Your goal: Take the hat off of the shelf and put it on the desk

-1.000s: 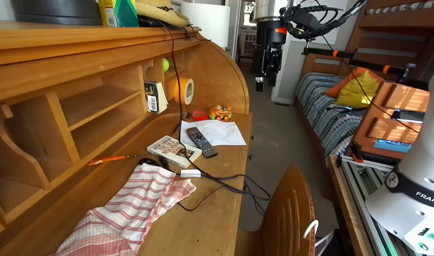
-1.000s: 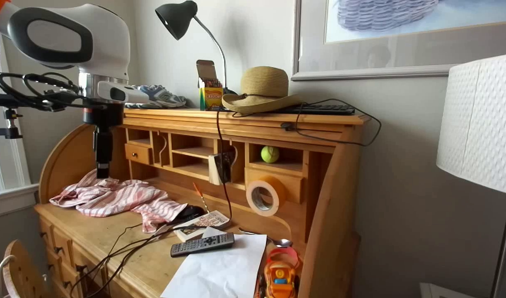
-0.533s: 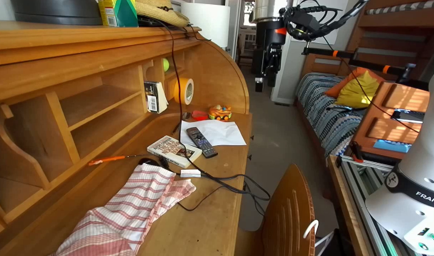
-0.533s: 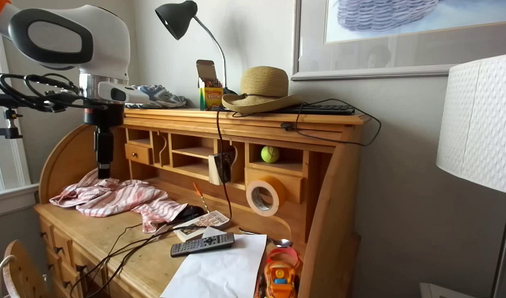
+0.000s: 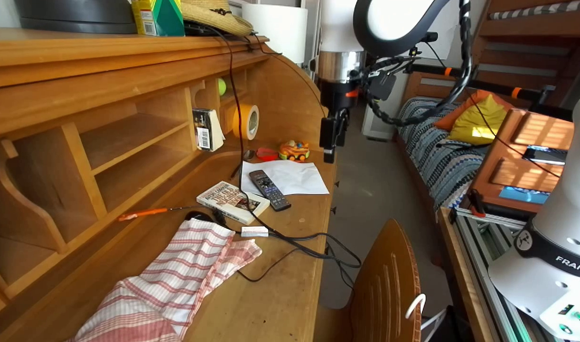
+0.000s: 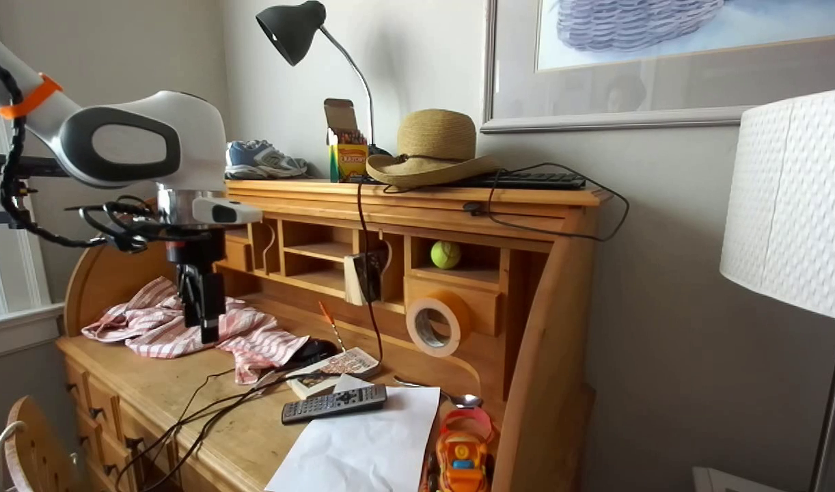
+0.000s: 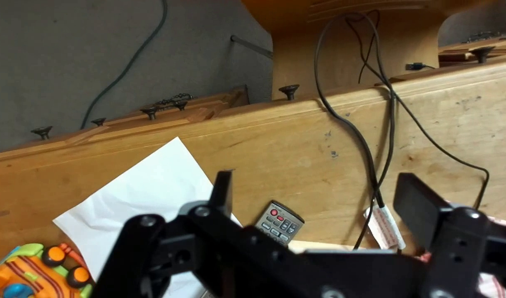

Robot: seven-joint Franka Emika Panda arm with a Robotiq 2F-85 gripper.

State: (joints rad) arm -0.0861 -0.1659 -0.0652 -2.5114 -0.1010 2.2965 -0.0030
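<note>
In the wrist view we see the fingers [image 7: 418, 205] parted wide, holding nothing, above the counter [image 7: 273, 155], paper [image 7: 141, 186] at left.

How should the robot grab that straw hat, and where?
On the straw hat, I'd pinch the front brim, coming from the front of the desk: the brim looks thin and spreads toward the front edge of the shelf, while the domed crown looks wide to grip. The wall blocks the back, and the crayon box crowds one side.
</note>
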